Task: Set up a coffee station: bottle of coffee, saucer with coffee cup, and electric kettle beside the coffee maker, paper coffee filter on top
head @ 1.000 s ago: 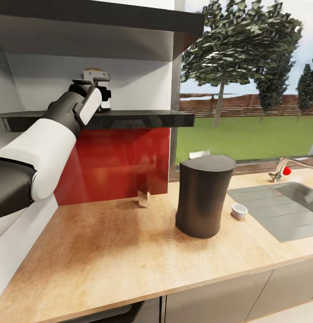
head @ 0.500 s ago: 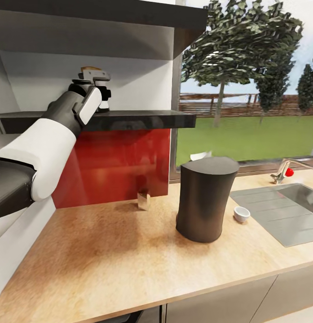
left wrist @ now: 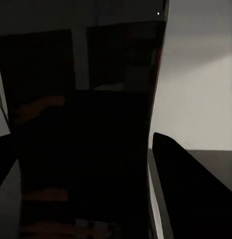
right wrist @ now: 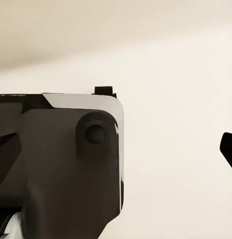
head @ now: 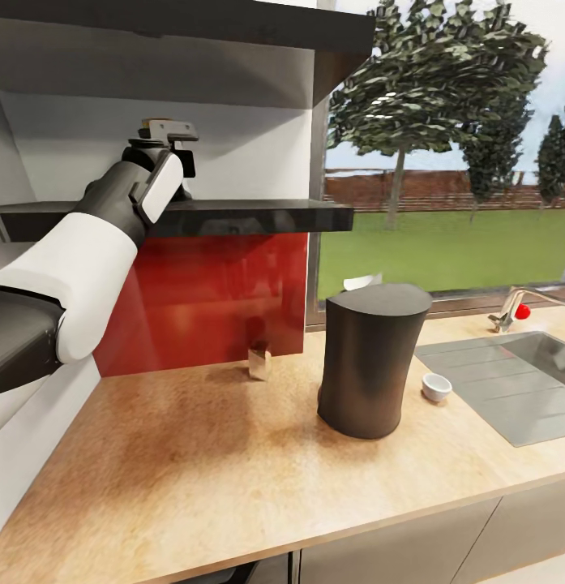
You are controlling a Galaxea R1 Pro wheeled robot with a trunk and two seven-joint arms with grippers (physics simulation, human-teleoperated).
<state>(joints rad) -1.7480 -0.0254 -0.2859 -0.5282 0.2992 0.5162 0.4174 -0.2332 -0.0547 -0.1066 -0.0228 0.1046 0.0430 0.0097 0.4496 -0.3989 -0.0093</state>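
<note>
on kitchen countertop (head: 193, 462): one coffee maker (head: 370, 357), one coffee cup (head: 435, 387)

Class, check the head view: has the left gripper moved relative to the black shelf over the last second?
Yes. The left gripper has risen slightly above the kitchen shelf, lifting away from its surface.

Countertop (head: 193, 470): light wood grain, matt. Coffee maker (head: 371, 357): matt dark grey; kitchen shelf (head: 233, 215) and red backsplash (head: 209, 292): glossy. Sink (head: 509, 381) & tap (head: 509, 307): brushed metal.
</note>
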